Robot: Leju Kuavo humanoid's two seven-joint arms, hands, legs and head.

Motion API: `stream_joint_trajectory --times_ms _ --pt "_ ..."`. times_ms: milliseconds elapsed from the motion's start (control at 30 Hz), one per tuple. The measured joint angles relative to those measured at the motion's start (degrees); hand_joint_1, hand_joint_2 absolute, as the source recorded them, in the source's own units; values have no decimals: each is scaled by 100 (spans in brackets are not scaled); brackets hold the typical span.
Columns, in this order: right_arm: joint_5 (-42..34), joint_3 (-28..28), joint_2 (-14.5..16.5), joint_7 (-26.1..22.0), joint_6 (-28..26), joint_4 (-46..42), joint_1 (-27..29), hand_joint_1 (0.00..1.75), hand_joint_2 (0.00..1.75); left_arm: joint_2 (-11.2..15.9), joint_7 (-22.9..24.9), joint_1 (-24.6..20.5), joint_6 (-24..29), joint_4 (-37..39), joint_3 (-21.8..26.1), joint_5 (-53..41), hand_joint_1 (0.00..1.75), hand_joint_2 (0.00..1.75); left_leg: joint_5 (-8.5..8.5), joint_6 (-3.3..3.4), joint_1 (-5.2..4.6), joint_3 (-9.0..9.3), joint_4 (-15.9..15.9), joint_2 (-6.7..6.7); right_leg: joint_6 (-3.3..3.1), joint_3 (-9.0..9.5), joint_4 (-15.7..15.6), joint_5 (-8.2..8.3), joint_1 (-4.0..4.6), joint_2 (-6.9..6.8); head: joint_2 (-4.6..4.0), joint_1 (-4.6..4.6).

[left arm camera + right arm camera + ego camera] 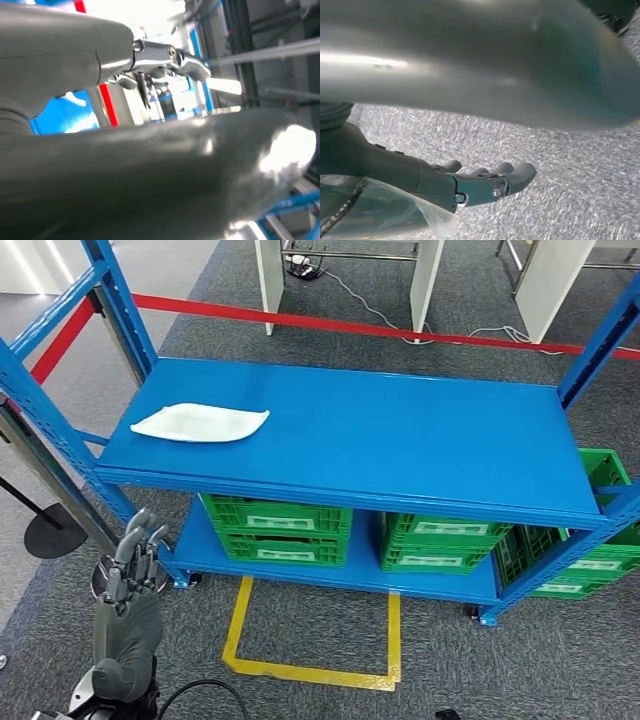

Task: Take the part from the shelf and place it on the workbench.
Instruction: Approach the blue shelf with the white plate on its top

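The part (200,422) is a flat white piece lying on the left end of the blue shelf's top board (392,440). My left hand (130,590) is raised at the lower left, below and in front of the shelf's left corner, well short of the part. Its fingers (170,54) are stretched out and hold nothing. The right wrist view shows my right hand (471,185) hanging over grey carpet, with its fingers extended and nothing in them.
Green crates (275,528) (438,543) stand on the lower shelf board, and another (596,550) sits at the right end. A yellow tape square (309,660) marks the carpet in front. A red line (340,325) and white table legs (268,280) lie behind the shelf.
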Motion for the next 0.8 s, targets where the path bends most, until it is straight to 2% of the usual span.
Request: stream_joint_trajectory --times_ms 67,100,167,200,233,267,300,333,400,467,533,567,633,700,733,767,800 --pt "0 0 -3 -2 -5 0 -4 0 0 -6 -8 -1 0 -1 2 -9 0 0 21 57 22 31 -59 2 51 -63 113 -98 -2 -1 0 12" --pt "0 0 -4 -2 -7 0 -7 0 0 -11 -11 -4 0 -2 3 -12 0 0 27 85 33 48 -86 7 71 -177 338 -226 -3 1 -1 21" --pt "1 0 -6 -3 -1 2 -1 0 0 -18 -17 -7 0 -1 3 -13 0 0 16 123 28 56 -91 16 98 -582 1117 -562 -4 3 0 32" --pt "2 0 -6 -3 2 3 7 0 0 -20 -19 -5 -1 -1 3 -13 0 0 9 133 22 59 -91 16 107 -780 1475 -666 -5 3 -1 33" --pt "2 0 -6 -3 3 4 16 0 0 -20 -19 -4 -1 0 3 -13 0 0 1 140 16 66 -90 14 110 -904 1669 -670 -5 3 -1 33" --pt "2 0 -8 -3 0 4 20 0 0 -20 -20 -3 -2 1 3 -13 0 0 -7 142 13 79 -89 10 108 -915 1626 -557 -5 3 -1 34" --pt "2 0 -9 -3 -3 4 18 0 0 -20 -20 -3 -2 1 3 -13 0 0 -19 135 11 100 -89 5 98 -805 1343 -343 -5 2 -1 35" --pt "2 0 -11 -3 -5 4 14 0 0 -20 -21 -3 -2 1 3 -13 0 0 -33 124 12 123 -88 1 87 -639 963 -112 -6 1 -1 35" --pt "3 0 -14 -3 -6 4 -2 0 0 -20 -29 -6 -2 -1 3 -12 0 0 -70 73 -11 147 -69 -3 49 -295 256 140 0 7 -1 33" --pt "6 0 -15 -3 -2 4 -2 0 0 -21 -38 -11 -2 -2 2 -11 0 0 -82 21 -30 145 -55 -3 2 -170 43 131 13 18 0 28" --pt "9 0 -13 -3 1 4 13 0 0 -21 -44 -14 -2 -3 1 -7 0 0 -108 -22 -23 154 -39 -3 -58 -150 35 139 0 20 1 27" --pt "10 0 -11 -4 1 4 15 0 0 -21 -48 -18 -1 -3 1 -4 0 0 -173 -51 -20 129 43 -2 -93 -135 25 140 -12 16 1 15" --pt "11 0 -9 -5 -4 3 9 0 0 -19 -52 -25 0 -4 2 3 0 0 -464 -115 -1 -100 563 1 -152 -109 12 132 -33 5 -1 -10" --pt "10 -1 -12 -4 -9 2 7 0 0 -17 -54 -22 0 -4 2 3 0 0 -778 -157 21 -499 1363 3 -180 -96 14 111 -31 -3 -1 -21" --pt "10 -1 -13 -3 -9 2 8 0 0 -16 -54 -19 0 -4 2 4 0 0 -812 -165 27 -630 1604 3 -184 -84 14 99 -29 -3 -1 -22" --pt "9 -2 -13 -3 -8 3 10 0 0 -14 -54 -17 0 -4 2 7 0 0 -726 -164 28 -660 1626 4 -182 -64 15 84 -28 0 -1 -22" --pt "9 -2 -13 -3 -4 3 11 0 0 -13 -54 -16 0 -4 3 12 0 0 -534 -151 28 -578 1411 4 -175 -34 15 64 -28 5 -1 -22"
